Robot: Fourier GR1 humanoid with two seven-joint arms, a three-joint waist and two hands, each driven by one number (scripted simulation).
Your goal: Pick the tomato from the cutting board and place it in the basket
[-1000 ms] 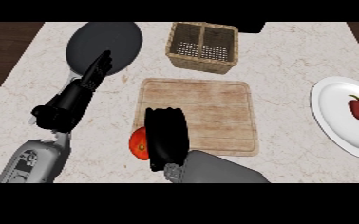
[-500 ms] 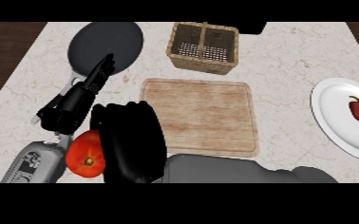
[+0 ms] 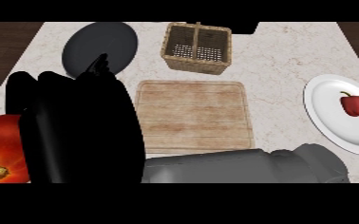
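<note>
Right hand point(image 3: 77, 133) curls round the tomato point(image 3: 10, 142) at far left; the basket point(image 3: 198, 47) lies ahead and rightward, past the cutting board's point(image 3: 193, 116) far edge.

The cutting board point(image 3: 193, 116) lies in the middle of the tabletop point(image 3: 280, 61). Behind it stands the basket point(image 3: 197, 47), with a frying pan point(image 3: 98, 42) to its left. A plate point(image 3: 319, 116) lies at the right edge, a pepper point(image 3: 348, 103) on it. Left of the board, the tomato point(image 3: 13, 147) sits in my right hand point(image 3: 77, 133).
</note>
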